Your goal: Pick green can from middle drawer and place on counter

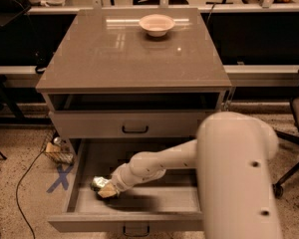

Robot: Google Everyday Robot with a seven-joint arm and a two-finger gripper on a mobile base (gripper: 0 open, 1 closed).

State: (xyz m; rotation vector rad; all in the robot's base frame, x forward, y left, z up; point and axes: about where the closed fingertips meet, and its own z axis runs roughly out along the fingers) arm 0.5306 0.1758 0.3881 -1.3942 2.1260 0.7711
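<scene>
The green can [96, 183] lies on its side on the floor of the open middle drawer [154, 199], near the drawer's left wall. My gripper [106, 190] is down inside the drawer at the end of the white arm [154, 164]. Its tan tip is right against the can's right side, and part of the can is hidden behind it. The counter [129, 54] is the glossy grey-brown top of the cabinet, above and behind the drawer.
A pale round bowl [157, 24] stands at the back of the counter. A closed drawer front with a black bar handle [135, 129] sits above the open drawer. My large white arm housing [239, 178] fills the lower right. Clutter and a cable lie on the floor to the left [55, 151].
</scene>
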